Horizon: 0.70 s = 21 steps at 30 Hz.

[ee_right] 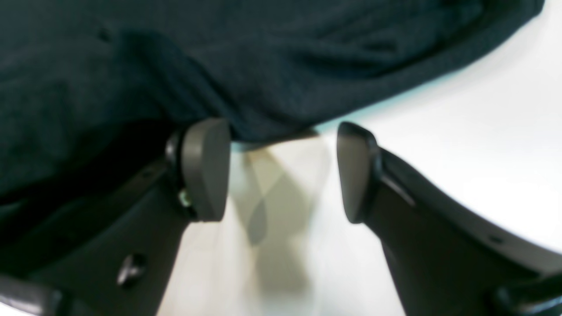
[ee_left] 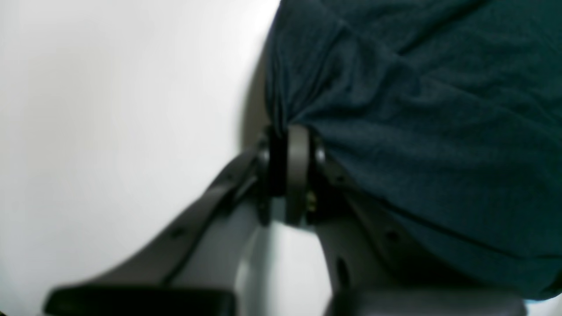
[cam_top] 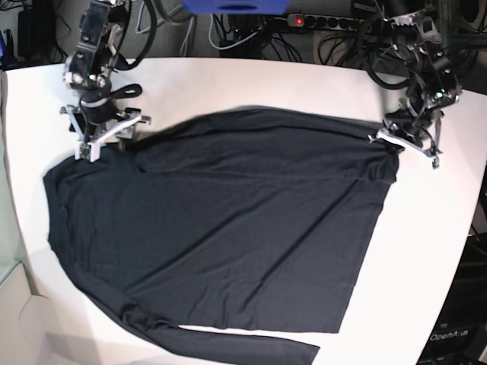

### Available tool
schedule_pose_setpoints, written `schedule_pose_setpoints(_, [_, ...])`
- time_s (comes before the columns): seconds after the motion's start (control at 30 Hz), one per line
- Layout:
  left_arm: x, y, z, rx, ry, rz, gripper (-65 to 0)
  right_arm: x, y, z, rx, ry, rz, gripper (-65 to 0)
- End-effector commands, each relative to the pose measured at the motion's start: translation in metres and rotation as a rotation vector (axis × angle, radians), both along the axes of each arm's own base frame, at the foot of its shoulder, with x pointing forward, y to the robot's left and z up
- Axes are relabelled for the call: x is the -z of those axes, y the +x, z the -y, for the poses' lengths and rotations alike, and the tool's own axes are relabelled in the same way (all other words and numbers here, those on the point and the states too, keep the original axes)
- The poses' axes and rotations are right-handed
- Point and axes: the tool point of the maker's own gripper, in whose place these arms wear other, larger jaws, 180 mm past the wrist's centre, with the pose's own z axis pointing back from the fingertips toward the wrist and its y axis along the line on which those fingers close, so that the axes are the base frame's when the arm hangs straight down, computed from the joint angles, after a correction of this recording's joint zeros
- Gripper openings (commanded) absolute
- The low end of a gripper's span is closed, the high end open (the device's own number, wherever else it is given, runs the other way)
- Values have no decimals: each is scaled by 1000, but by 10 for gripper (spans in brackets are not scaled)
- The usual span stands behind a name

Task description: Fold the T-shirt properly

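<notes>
Base view shows the T-shirt (cam_top: 228,228) spread almost flat over a white table (cam_top: 251,84), its dark body reaching from the far left corner to the near edge, with one long sleeve lying along the front of the table. The cloth looks thin, soft and light: it shows many shallow wrinkles, and it probably has no stiffness of its own, so any part that is lifted will hang down and drag the rest after it. It does not look fragile, and the matte knit seems not slippery, though a thin single layer can slide out of a weak pinch. The left gripper (ee_left: 290,145) has its fingers pressed together on a gathered bunch of the fabric at the shirt's edge, and the cloth fans out from that point in tight pleats. The right gripper (ee_right: 283,171) stands with its fingers spread apart just beside the hem, and nothing is between them; the left pad (ee_right: 206,169) is at the border of the cloth, but whether it touches cannot be told. Good places to take hold are probably the corners and the seamed edges, where the fabric is doubled and gives more to bite on. Both arms should likely lift at a similar height, otherwise the limp cloth may fold crookedly.
</notes>
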Motion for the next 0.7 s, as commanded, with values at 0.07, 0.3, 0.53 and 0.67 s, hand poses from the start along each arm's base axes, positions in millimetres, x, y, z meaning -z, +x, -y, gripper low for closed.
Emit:
schedule_pose_setpoints(0.07, [-13,7,-12,4,38,37,-650,-3,10,1,-1,7,31,-265])
schedule_pose_setpoints(0.3, [-14,6,-15,2,43,36,-650,5,17,19,61,23,22,-268])
schedule_pose_setpoints(0.53, [-14,7,-15,4,45,38,-650,4,19,28,92,25,28,-450])
schedule_pose_setpoints(0.67, [-18,8,-15,3,46,48,-650,3,20,29,90,22,31,-623])
